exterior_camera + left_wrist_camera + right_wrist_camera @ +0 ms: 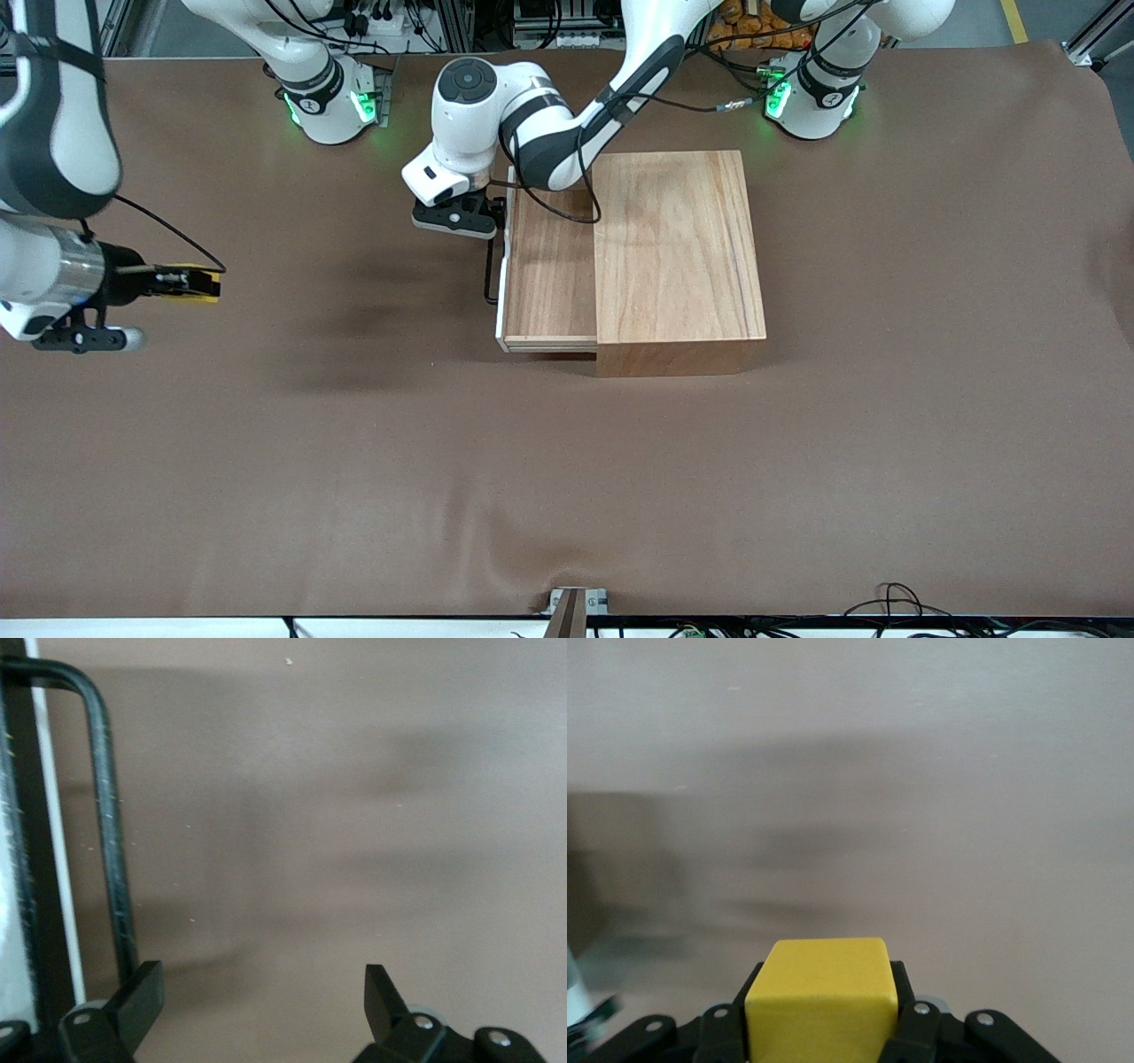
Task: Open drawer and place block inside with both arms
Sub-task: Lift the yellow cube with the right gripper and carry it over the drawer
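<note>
Block (822, 1001) pinched in right gripper (190, 283), up over bare cloth well off from drawer (547, 270) toward right arm's end; left gripper (257, 1005) spread wide just beside drawer's handle (106, 842); risk: clipping left arm over drawer when bringing block in.

My right gripper (822, 1028) pinches the yellow block (822, 999) between its black fingers (914, 1020), above bare brown table (921, 815).

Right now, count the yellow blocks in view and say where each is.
1. The block is clamped in the right tool, held in the air over the brown table cover toward the right arm's end. No others visible.
</note>
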{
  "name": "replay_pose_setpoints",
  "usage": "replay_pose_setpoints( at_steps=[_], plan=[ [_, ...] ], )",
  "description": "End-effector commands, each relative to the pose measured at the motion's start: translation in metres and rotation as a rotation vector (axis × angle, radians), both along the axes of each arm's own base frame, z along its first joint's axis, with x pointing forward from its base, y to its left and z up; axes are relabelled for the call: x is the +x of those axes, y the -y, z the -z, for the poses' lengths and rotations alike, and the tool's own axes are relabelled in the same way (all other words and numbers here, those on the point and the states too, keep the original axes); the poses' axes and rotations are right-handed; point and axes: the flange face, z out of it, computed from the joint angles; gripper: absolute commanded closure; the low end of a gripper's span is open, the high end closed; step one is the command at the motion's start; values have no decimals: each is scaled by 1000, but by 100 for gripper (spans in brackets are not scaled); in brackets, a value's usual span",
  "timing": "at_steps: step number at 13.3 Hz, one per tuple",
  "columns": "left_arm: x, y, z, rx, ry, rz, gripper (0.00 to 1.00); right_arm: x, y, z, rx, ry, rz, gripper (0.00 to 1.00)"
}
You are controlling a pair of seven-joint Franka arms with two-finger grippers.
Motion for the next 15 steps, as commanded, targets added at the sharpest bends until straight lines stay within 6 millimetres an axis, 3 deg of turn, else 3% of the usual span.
replay_pose_setpoints(
  at_steps=[1,2,4,6,7,9,12,15],
  plan=[
    [1,0,-18,-14,-24,-20,0,9,-27,-30,29,5,2,89],
    [2,-2,-30,-18,-34,-28,0,9,-42,-37,25,-2,32,88],
    [10,-17,-78,-18,-37,-46,0,6,-83,-48,9,-11,67,88],
    [27,-44,-123,6,-30,-60,0,-3,-140,-49,-39,-19,65,88],
    [24,-57,-144,41,-34,-51,0,-7,-165,-49,-67,-22,106,88],
    [52,-101,-183,89,-45,-26,0,-15,-204,-43,-91,-20,164,88],
    [77,-158,-221,156,-75,13,0,-26,-270,-19,-110,29,258,88],
    [109,-223,-255,186,-85,41,0,-30,-296,5,-86,79,256,88]
  ],
)
